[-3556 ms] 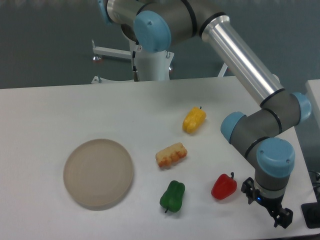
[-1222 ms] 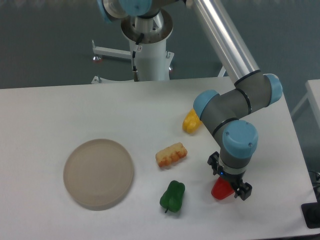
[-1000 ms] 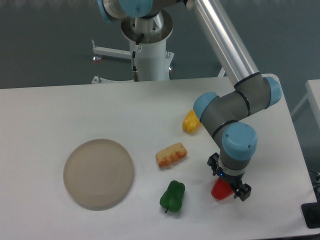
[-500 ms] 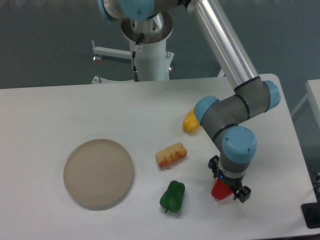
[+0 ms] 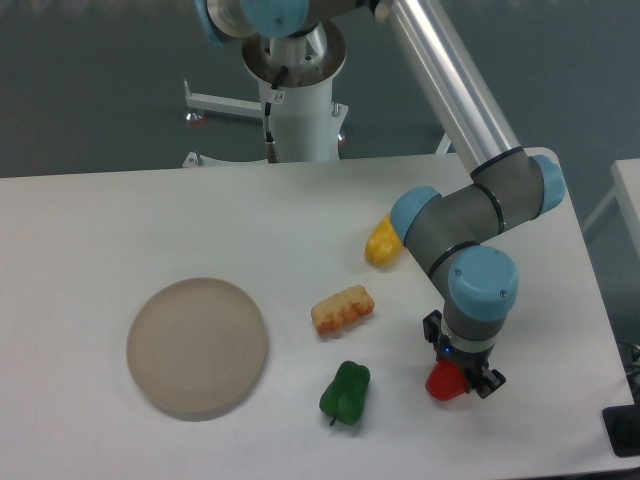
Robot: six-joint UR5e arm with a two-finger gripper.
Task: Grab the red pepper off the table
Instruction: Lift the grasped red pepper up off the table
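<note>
The red pepper (image 5: pixel 444 382) sits on the white desk (image 5: pixel 120 220) directly under the gripper (image 5: pixel 462 368), between its 2 fingers, which are spread around it, though whether they press its sides is hidden by the wrist above.

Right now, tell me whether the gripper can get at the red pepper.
Probably yes. The gripper is already down over the red pepper, fingers either side, with it between them. The green pepper lies well clear to the left. The jaws have partly closed.
</note>
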